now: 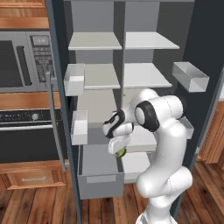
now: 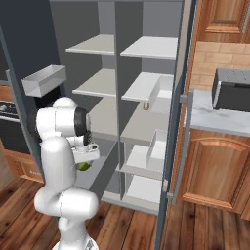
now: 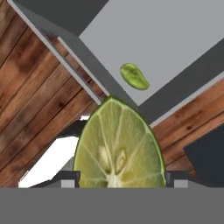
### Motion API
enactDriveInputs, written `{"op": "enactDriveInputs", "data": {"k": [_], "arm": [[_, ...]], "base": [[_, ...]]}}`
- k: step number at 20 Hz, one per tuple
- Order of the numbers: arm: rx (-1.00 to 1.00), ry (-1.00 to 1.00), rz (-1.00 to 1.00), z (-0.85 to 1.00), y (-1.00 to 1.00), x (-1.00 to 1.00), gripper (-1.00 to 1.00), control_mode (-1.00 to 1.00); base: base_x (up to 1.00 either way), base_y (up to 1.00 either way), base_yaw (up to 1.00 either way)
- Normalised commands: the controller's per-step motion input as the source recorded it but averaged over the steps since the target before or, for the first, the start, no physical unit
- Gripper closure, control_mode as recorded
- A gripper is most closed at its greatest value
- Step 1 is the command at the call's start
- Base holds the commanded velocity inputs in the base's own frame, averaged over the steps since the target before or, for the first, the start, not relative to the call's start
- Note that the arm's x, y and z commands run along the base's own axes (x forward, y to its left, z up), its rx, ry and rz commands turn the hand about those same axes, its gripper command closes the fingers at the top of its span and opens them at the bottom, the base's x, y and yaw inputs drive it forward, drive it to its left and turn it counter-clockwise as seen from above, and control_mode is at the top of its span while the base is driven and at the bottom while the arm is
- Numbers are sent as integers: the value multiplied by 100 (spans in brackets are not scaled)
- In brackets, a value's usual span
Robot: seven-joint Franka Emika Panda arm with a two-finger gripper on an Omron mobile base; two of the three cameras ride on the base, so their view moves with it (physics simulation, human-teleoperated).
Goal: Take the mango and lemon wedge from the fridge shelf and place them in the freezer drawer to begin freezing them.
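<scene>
Hand view: we hold the lemon wedge point(image 3: 117, 146) nearest, the gripper point(image 3: 119, 177) clamped on it, above the freezer drawer point(image 3: 175, 48), where the mango point(image 3: 134, 76) already lies, so we judge half done. Left base view: the gripper point(image 1: 119, 148) hangs over the drawer's right near corner. Right base view: the wedge point(image 2: 84, 166) awaits release.

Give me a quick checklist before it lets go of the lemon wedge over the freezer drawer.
1. Lemon wedge held between the fingers: ok.
2. Freezer drawer pulled open: ok.
3. Mango already lying in the drawer: ok.
4. Gripper above the drawer's open cavity: ok, near its right edge.
5. Drop spot clear of the mango: cannot tell.
6. Release height low enough: cannot tell.
</scene>
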Motion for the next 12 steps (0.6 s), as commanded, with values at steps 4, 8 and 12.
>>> {"op": "enactDriveInputs", "data": {"k": [4,8,12], "arm": [[0,5,14,-67,5,46,100,-100],[0,2,12,-67,17,28,100,-100],[0,0,11,-68,16,9,100,-100]], "base": [[0,0,0],[0,0,0],[0,0,0]]}}
